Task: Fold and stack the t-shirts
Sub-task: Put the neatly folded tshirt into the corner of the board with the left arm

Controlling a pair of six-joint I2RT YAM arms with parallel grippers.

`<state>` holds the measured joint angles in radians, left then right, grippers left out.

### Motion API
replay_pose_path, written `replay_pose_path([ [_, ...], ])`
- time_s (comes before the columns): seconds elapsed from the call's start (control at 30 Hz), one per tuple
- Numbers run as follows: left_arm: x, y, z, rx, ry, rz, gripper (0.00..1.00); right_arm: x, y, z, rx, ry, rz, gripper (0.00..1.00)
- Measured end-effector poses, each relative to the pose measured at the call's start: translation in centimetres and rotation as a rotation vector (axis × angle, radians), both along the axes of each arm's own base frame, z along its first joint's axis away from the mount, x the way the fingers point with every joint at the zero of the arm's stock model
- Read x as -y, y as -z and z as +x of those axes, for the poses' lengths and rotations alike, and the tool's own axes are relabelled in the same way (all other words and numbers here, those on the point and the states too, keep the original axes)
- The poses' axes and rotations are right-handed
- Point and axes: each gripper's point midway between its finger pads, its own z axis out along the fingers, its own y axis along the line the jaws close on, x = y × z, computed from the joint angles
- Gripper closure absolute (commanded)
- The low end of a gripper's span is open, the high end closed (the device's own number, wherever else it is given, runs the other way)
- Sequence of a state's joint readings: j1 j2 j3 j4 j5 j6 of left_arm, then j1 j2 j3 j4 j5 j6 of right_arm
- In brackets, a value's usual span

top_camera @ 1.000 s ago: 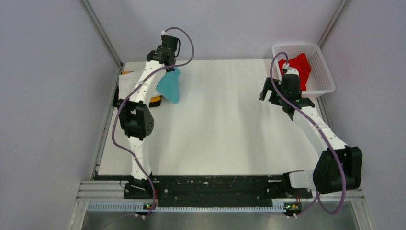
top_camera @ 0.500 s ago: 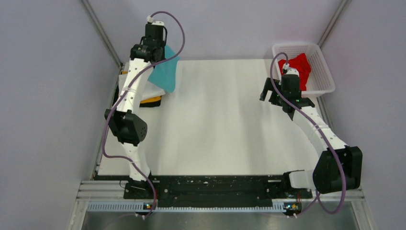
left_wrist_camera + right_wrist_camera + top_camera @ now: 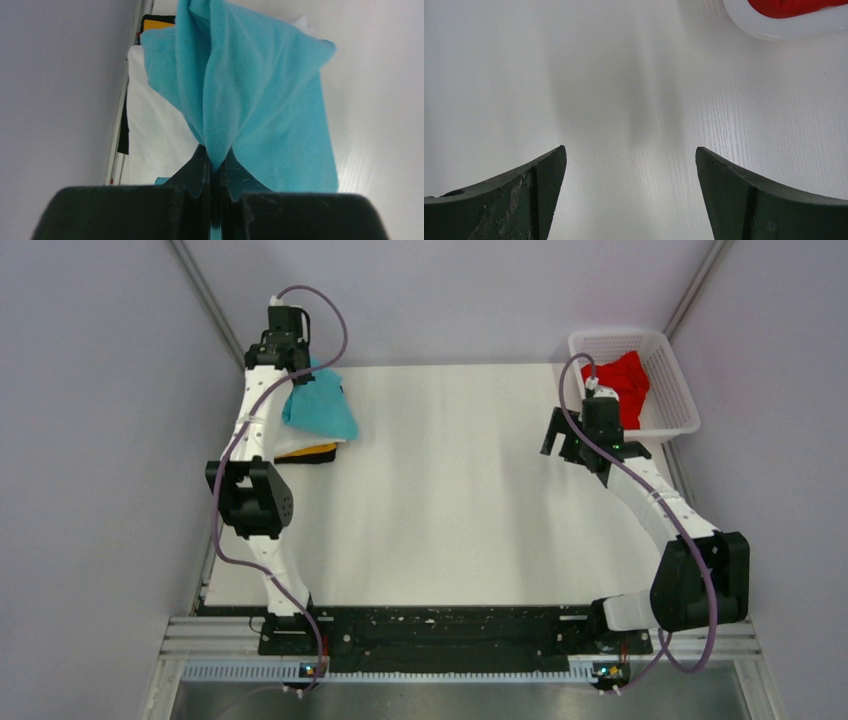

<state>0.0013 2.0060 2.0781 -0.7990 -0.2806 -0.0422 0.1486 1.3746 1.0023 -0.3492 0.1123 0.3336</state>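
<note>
Left gripper [image 3: 216,161] pinches a bunched fold of the turquoise t-shirt [image 3: 260,100], which drapes just ahead of its fingertips. The cloth looks light, soft and shapeless (best taken at a hem or folded edge). Right gripper [image 3: 630,165], spread wide, holds nothing; the red t-shirt [image 3: 794,6] lies ahead, rightward.

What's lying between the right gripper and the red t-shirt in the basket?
In the right wrist view, only bare white table and the wall of the basket separate the open right gripper from the red t-shirt.
</note>
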Motion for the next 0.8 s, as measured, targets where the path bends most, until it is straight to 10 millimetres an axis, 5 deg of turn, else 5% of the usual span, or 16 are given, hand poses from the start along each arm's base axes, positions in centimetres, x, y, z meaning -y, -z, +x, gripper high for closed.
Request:
replay_pose_path([
  [0.23,-6.4,4.4,2.0,-0.035,-0.084,0.066,1.00,0.0,0.6,-0.2,-0.025,-0.001,-0.004,0.01],
  [0.5,-8.9,7.2,2.9,-0.054,-0.101,0.090,0.94,0.2,-0.4,0.2,-0.016,0.006,-0.013,0.01],
  [0.67,-9.9,6.3,3.4,-0.005,-0.161,0.113,0.26,0.9,-0.5,0.1,-0.020,0.032,-0.043,0.01],
  [0.8,-10.8,5.9,3.5,0.036,-0.227,0.086,0.09,1.4,-0.4,0.0,-0.025,0.050,-0.060,0.01],
])
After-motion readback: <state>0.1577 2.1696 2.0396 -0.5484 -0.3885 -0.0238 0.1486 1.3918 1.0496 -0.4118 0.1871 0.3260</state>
